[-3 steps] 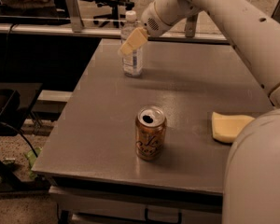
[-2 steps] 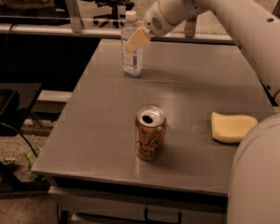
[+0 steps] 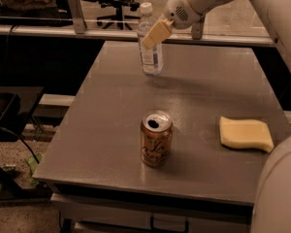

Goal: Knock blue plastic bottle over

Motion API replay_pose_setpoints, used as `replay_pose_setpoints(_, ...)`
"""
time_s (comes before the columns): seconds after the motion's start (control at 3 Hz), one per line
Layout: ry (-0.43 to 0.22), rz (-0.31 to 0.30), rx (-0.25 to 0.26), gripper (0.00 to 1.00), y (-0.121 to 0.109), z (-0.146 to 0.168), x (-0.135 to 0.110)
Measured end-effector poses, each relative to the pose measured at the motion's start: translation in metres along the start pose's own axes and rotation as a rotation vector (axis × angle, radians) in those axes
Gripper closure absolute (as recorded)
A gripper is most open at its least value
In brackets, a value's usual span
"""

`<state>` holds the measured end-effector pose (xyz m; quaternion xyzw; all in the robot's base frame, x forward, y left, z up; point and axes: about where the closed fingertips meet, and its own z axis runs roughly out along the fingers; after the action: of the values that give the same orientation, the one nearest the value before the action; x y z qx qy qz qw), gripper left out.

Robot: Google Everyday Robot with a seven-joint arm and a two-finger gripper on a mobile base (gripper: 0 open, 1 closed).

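The blue plastic bottle is a slim clear bottle with a white cap and a pale label. It stands near the far edge of the grey table, leaning slightly left at the top. My gripper is tan-tipped and reaches in from the upper right. It lies against the bottle's upper part, just below the cap.
An orange drink can stands open-topped at the table's front middle. A yellow sponge lies at the right. A rail and office chairs run behind the table. The robot's white body fills the lower right corner.
The gripper has moved right and slightly up. The bottle has shifted right with it and still stands. The can and sponge have not moved.
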<state>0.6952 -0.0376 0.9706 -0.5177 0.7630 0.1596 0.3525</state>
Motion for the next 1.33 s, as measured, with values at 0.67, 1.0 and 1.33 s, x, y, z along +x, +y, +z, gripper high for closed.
replay_pose_setpoints(0.67, 0.344, -0.236, -0.048, 1.00, 0.031, -0.026, 0.022)
replay_pose_setpoints(1.0, 0.480, -0.319, -0.074, 1.00, 0.040, -0.022, 0.034)
replay_pose_setpoints(1.33, 0.572, -0.383, -0.096, 1.00, 0.045, -0.011, 0.042)
